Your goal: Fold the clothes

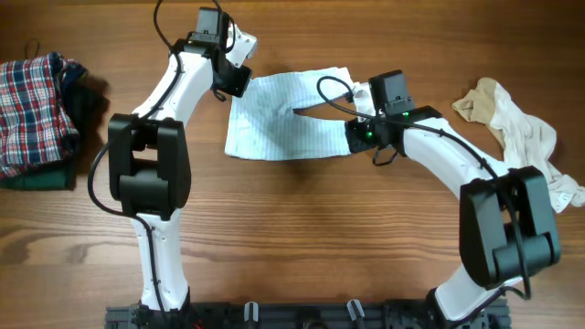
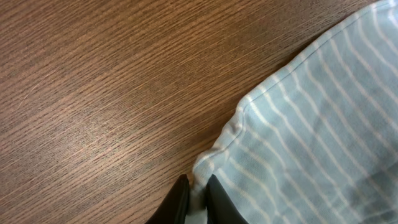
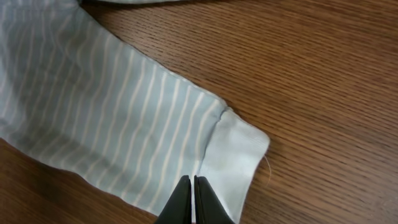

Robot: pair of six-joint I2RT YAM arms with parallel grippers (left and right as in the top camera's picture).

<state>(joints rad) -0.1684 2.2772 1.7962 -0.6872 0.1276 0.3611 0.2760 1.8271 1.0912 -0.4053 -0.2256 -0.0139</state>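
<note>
The left arm (image 1: 174, 82) and right arm (image 1: 448, 155) have white links and black joint blocks. Thin black cables (image 1: 90, 183) loop beside them; two green lights glow.

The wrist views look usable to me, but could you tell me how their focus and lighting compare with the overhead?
Left wrist: wood grain of the table crisp, a pale sheen at left, the striped cloth slightly soft. Right wrist: stripes and grain sharp, fingers dark and unlit. Overhead: even light, soft shadows beneath both arms, no glare.
</note>
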